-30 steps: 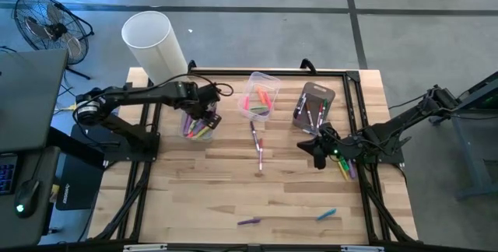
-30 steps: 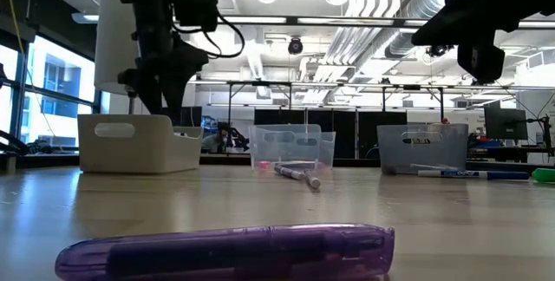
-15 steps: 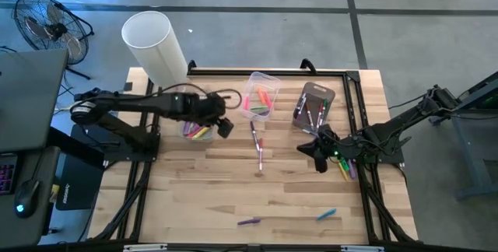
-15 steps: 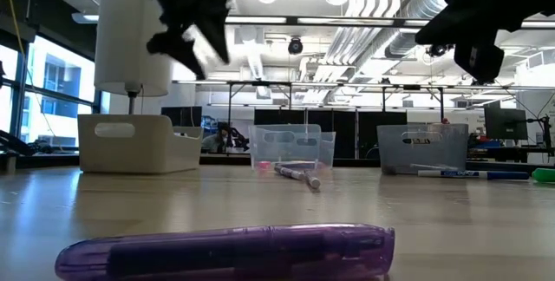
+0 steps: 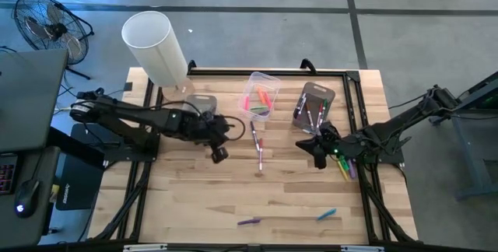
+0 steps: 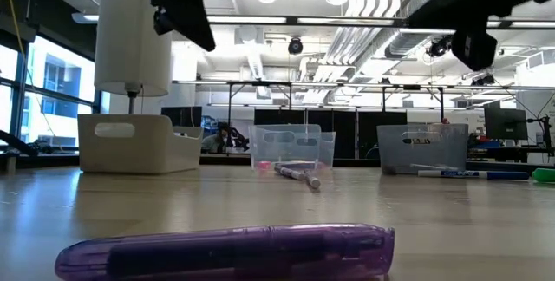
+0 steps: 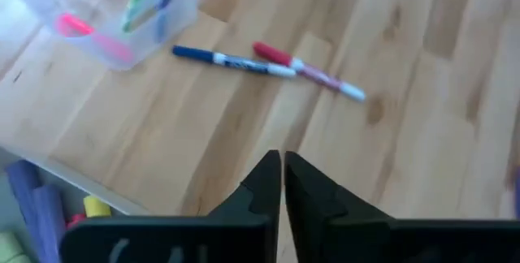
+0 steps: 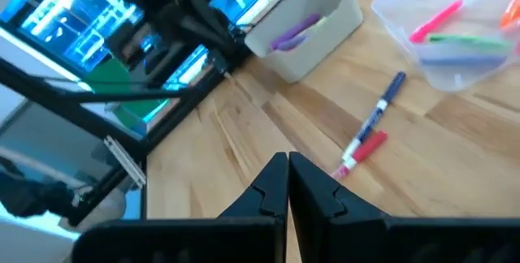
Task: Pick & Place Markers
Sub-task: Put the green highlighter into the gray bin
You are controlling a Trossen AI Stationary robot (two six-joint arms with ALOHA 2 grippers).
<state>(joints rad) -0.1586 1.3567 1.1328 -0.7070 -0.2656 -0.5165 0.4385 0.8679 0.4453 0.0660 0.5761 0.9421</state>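
1. Left gripper: fingers pressed together, empty, above bare table.
2. Markers: blue and red pair lying end to end, near that gripper, untouched.
3. Right gripper: closed, empty, beside grey bin.

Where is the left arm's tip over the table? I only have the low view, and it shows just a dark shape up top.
Observer: From above, the left arm ends over bare table, near the white bin and beside two loose markers.
Operator: Is it carrying anything?
Observer: No. Its wrist view shows the jaws shut together and empty.
Operator: And the right arm?
Observer: The right arm waits beside the grey bin, jaws shut too.
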